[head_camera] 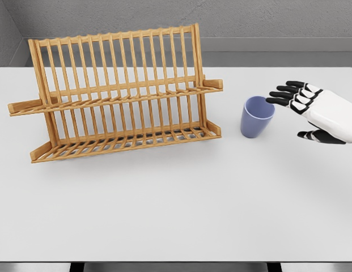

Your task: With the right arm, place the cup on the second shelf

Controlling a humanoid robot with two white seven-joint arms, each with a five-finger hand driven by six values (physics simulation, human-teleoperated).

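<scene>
Now my right hand (312,113) hovers with fingers spread wide, holding nothing, the blue cup (257,116) upright on the desk (176,209) just off my fingertips (276,101), so I judge I'm reaching; next I must close around it.

text: none readable | labels: none | brands: none | numbers: none | signs: none

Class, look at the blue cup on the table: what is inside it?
The blue cup stands upright, and the visible inner wall shows nothing in it. Its near wall covers the bottom, so that part cannot be checked. The right hand is beside it, open.
</scene>
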